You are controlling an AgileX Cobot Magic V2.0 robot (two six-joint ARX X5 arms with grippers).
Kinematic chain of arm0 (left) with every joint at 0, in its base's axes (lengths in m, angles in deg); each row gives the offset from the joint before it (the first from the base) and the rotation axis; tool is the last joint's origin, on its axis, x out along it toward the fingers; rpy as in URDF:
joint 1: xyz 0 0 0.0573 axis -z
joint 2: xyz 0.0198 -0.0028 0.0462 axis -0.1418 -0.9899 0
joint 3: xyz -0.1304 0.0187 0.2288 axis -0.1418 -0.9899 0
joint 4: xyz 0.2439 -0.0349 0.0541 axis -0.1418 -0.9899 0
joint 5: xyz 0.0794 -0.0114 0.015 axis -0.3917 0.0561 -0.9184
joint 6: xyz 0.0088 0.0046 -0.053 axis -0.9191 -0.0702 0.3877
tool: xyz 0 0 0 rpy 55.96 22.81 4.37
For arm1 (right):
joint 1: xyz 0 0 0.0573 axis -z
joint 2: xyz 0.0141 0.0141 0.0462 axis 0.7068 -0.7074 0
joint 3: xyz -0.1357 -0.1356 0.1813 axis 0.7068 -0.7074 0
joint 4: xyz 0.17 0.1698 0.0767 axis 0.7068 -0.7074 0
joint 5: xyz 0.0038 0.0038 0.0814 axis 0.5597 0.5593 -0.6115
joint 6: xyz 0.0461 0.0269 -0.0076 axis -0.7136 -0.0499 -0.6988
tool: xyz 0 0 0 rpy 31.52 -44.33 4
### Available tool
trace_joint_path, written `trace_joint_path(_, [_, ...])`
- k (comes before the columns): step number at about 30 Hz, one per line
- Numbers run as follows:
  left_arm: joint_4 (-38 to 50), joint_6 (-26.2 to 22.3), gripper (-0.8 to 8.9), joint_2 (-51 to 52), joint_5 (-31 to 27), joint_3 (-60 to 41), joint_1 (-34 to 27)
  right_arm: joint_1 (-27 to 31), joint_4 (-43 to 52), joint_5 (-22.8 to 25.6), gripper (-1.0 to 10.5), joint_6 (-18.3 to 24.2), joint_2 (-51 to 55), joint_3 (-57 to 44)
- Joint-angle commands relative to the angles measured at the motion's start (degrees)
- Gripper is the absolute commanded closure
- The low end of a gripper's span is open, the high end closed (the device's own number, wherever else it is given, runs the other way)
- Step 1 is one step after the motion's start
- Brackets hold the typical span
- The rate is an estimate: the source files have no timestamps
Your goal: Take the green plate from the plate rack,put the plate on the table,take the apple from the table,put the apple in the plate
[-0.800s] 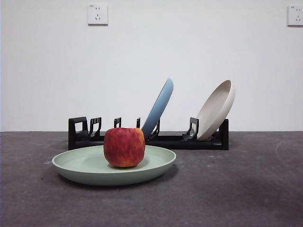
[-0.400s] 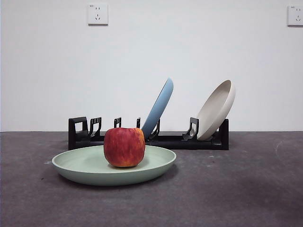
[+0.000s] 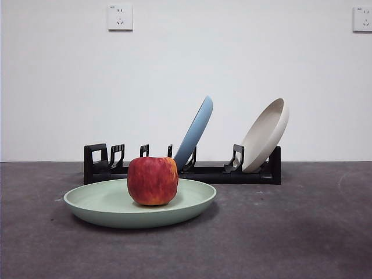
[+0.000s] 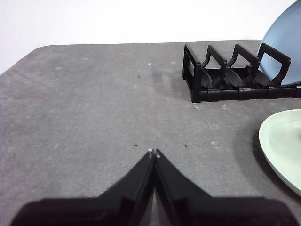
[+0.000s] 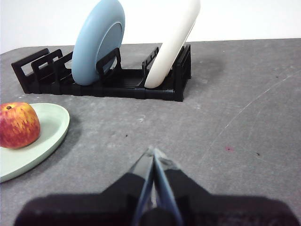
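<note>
Apple sits w/in green plate rim, table around.

Green plate: matte, smooth, pale sage surface with the look of plastic; apple: waxy red skin with yellowish streaks and a faint sheen, lower centre-left of the front view. Plate rack: black plastic with a dull gloss, carrying a matte light blue plate and a matte cream-white plate. Table: dark grey, speckled, slightly rough and non-reflective; wall: plain matte white.
</note>
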Motion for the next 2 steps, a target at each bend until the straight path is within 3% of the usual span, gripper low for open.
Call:
trace_joint_path(1, [0.1, 0.3, 8.17, 0.2, 0.0, -0.7, -0.2, 0.0, 0.0, -0.1, 9.5, -0.5, 0.2, -0.9])
trace_joint_path(2, [0.1, 0.3, 8.17, 0.2, 0.0, -0.7, -0.2, 0.0, 0.0, 0.0, 9.5, -0.5, 0.2, -0.9])
